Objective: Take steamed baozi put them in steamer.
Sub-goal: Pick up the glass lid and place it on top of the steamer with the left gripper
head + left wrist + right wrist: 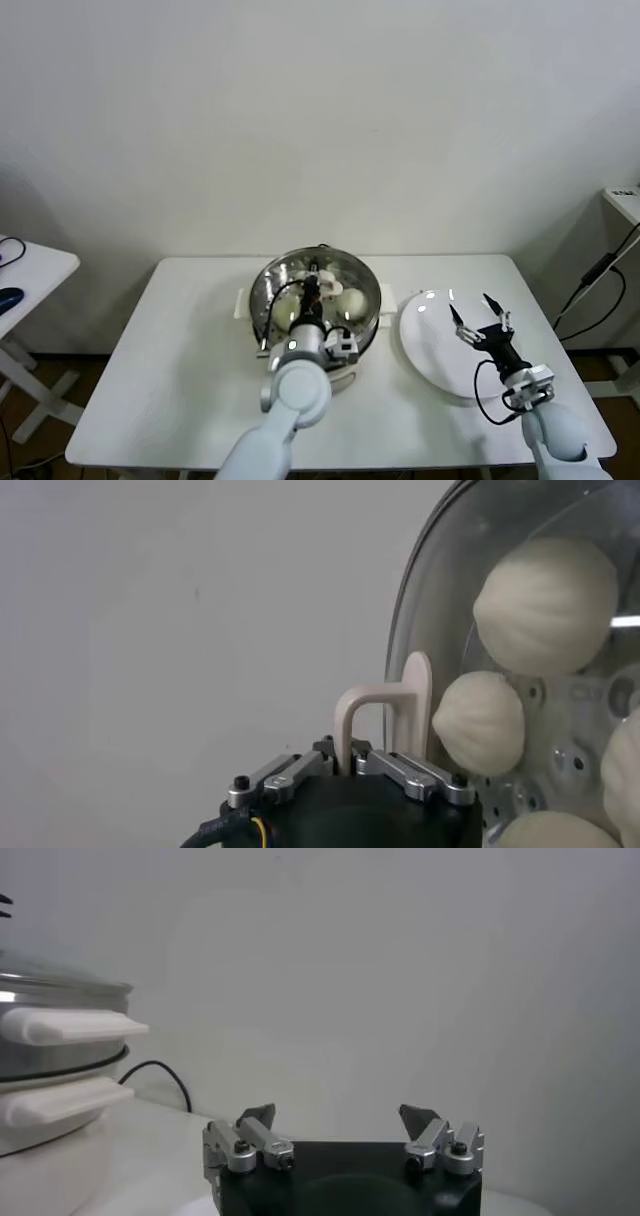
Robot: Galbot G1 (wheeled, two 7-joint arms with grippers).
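Four steamed baozi [545,605] show through the glass lid [430,600] on my left wrist feed, all sitting on the perforated tray inside the steamer [268,285], which stands mid-table. None of them is between any fingers. From the head camera I can pick out only a pale bun or two [352,300] under the lid.

My left gripper [318,288] is over the steamer, clenched on the lid's white handle [390,710], with the metal fingers [420,772] pinching the handle's foot from both sides. The buns lie beyond the glass, past the fingertips.

My right gripper [480,318] hovers above the white plate [425,345], to the right of the steamer, well apart from the buns. Its fingers [258,1118] are spread and hold nothing.
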